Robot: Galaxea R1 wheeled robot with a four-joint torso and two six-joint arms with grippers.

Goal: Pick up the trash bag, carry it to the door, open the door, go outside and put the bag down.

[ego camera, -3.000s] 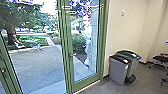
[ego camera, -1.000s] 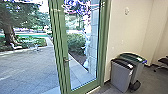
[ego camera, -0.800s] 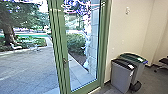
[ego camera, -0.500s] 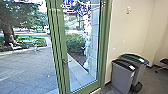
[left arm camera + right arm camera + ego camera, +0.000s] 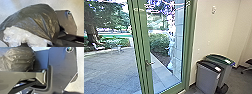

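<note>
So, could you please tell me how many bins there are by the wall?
2: the dark-lidded bin in front, and the green-lidded bin just behind, partly hidden by it, both right of the door.

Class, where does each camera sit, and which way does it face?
Head: high on the robot, forward and down toward the glass door and lidded bins.
Left wrist: on that arm, toward trash bag; robot's plate shows.
Right wrist: on that arm, toward bag; plate and jointed bar show.
Both wrist views share bag and plate.
</note>
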